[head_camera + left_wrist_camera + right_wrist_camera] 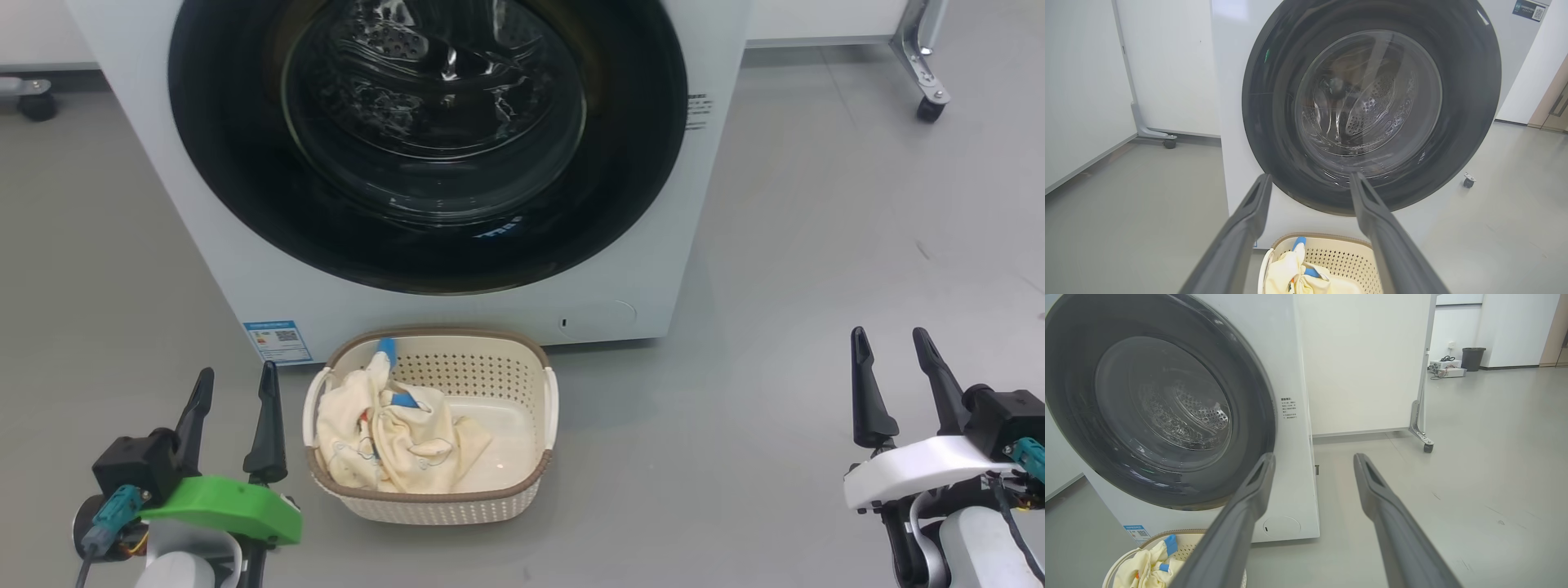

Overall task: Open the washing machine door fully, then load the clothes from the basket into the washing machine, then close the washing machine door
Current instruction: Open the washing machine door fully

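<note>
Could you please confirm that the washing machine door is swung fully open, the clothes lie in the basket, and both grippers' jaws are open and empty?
Not quite: the head view shows the washing machine door shut, not swung open. The clothes do lie in the basket, and the left gripper and right gripper have open, empty jaws.
</note>
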